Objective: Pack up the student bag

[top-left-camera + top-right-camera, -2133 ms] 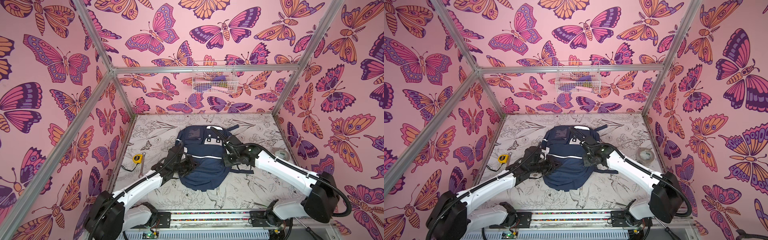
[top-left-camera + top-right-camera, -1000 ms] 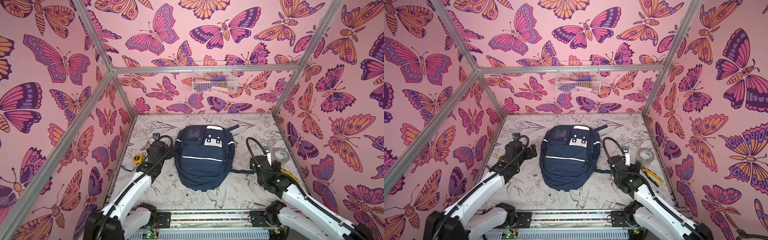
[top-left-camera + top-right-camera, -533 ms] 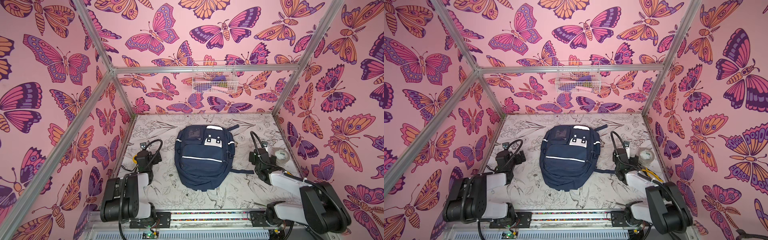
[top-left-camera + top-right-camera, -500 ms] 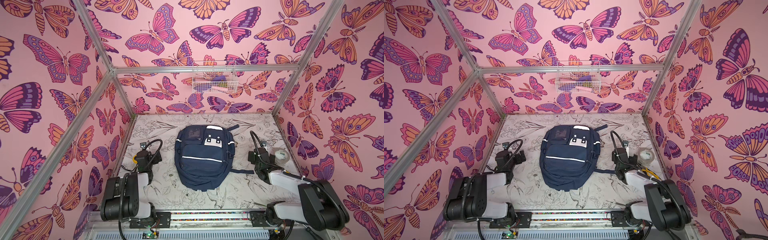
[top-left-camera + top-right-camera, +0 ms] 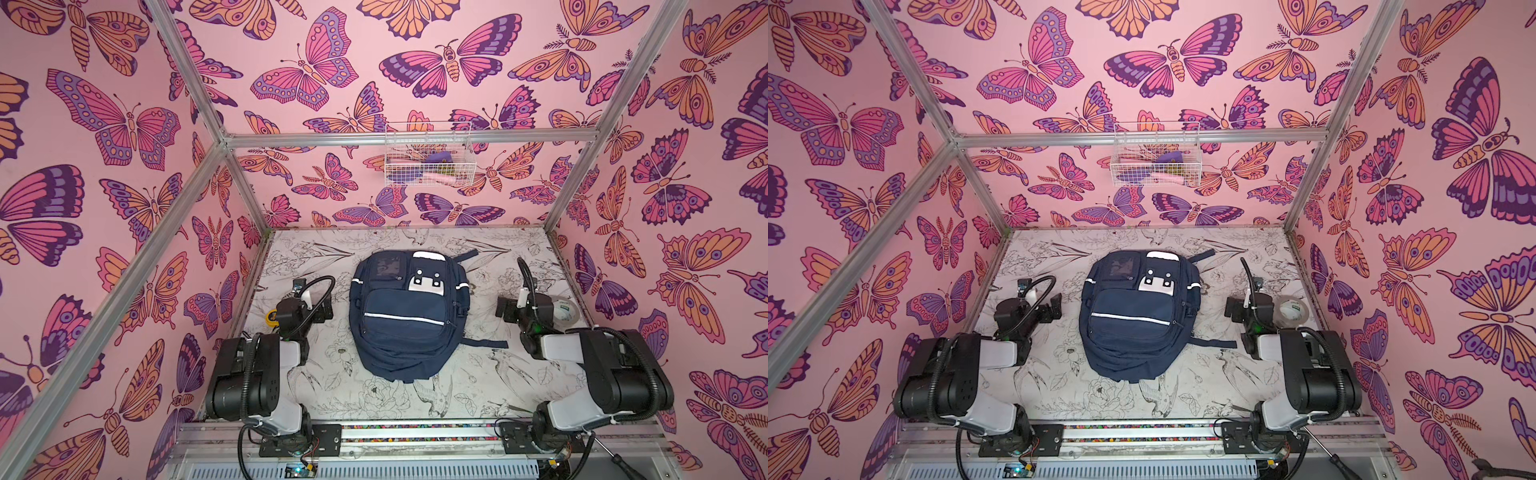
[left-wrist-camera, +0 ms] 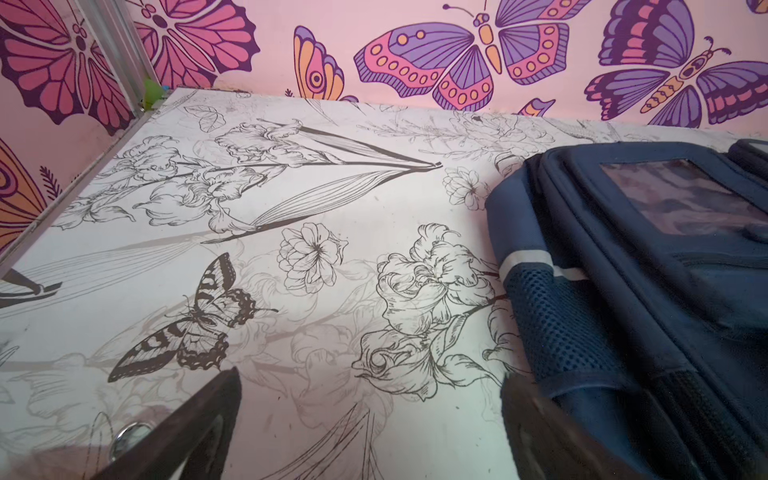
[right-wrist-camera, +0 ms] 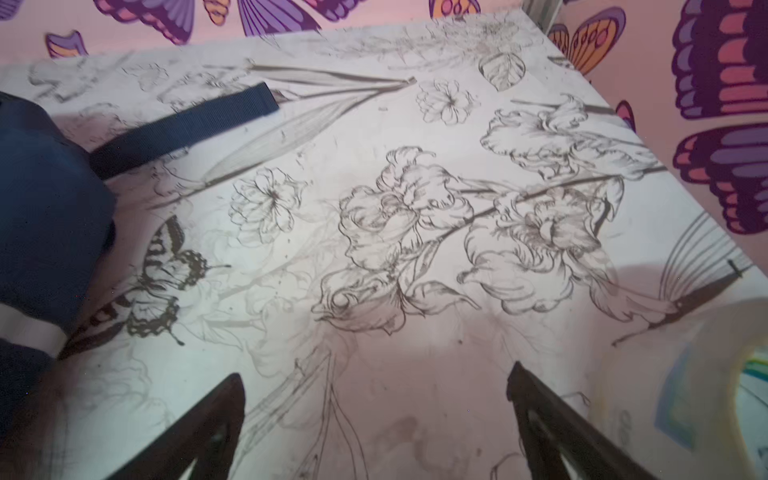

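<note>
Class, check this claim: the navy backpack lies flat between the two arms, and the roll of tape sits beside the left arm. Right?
Wrong arm. The roll of tape sits beside the right arm, as both top views show. The navy backpack does lie flat between the two arms.

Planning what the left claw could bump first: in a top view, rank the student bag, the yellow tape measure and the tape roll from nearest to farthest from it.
1. student bag, its side just beside the left claw, mid-table.
2. yellow tape measure, on the claw's other side, far left.
3. tape roll, beyond the bag, far right.
</note>
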Controlling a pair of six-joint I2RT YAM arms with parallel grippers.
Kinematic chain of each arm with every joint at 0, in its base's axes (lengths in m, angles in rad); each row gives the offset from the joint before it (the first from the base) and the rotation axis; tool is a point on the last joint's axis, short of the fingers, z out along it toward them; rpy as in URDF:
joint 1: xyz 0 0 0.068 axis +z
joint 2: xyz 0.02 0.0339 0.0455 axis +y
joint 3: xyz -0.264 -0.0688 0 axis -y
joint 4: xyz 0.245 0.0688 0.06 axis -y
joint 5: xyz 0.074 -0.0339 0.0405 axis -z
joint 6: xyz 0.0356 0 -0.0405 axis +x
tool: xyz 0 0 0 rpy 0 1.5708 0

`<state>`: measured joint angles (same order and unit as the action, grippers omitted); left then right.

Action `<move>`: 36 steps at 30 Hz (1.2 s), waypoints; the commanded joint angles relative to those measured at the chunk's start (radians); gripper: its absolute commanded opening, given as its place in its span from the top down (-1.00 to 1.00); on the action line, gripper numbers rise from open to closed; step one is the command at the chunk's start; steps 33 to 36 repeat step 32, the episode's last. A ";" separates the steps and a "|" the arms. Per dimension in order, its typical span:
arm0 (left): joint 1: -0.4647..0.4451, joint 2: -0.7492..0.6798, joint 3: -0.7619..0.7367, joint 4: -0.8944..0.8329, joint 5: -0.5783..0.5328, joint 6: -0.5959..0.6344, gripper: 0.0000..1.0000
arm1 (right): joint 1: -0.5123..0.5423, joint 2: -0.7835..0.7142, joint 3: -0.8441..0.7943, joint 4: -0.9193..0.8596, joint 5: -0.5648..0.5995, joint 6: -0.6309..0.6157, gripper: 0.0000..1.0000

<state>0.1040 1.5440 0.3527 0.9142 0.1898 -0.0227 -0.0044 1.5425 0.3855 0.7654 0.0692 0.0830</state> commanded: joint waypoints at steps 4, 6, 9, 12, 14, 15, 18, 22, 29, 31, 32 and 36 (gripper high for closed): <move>-0.010 0.002 -0.014 0.060 -0.053 -0.002 -0.98 | -0.006 -0.022 0.021 0.057 -0.042 -0.022 -0.98; -0.010 0.001 -0.014 0.061 -0.057 -0.001 -0.98 | -0.006 -0.027 0.019 0.055 -0.044 -0.025 -0.98; -0.012 0.000 -0.014 0.060 -0.056 0.001 -0.98 | -0.005 -0.035 0.019 0.041 -0.046 -0.026 -0.98; -0.013 0.004 -0.014 0.051 -0.050 0.004 -0.98 | -0.005 -0.039 0.019 0.038 -0.046 -0.032 -0.98; -0.013 0.005 -0.007 0.041 -0.039 0.011 -0.98 | 0.001 -0.035 0.016 0.048 -0.041 -0.037 -0.98; -0.016 0.005 -0.004 0.035 -0.034 0.016 -0.98 | 0.001 -0.036 0.018 0.042 -0.039 -0.035 -0.98; -0.024 0.005 0.006 0.017 -0.030 0.029 -0.98 | 0.001 -0.036 0.019 0.040 -0.039 -0.035 -0.98; -0.030 0.004 0.009 0.008 -0.030 0.035 -0.98 | 0.001 -0.036 0.021 0.037 -0.038 -0.035 -0.98; -0.050 0.006 0.027 -0.026 -0.059 0.048 -0.98 | 0.001 -0.036 0.021 0.035 -0.040 -0.035 -0.98; -0.052 0.005 0.019 -0.008 -0.068 0.048 -0.98 | 0.001 -0.038 0.021 0.037 -0.039 -0.034 -0.98; -0.053 0.002 0.011 -0.001 -0.070 0.047 -0.98 | 0.001 -0.038 0.021 0.034 -0.037 -0.032 -0.98; -0.053 0.002 0.011 -0.001 -0.070 0.047 -0.98 | 0.001 -0.038 0.021 0.034 -0.037 -0.032 -0.98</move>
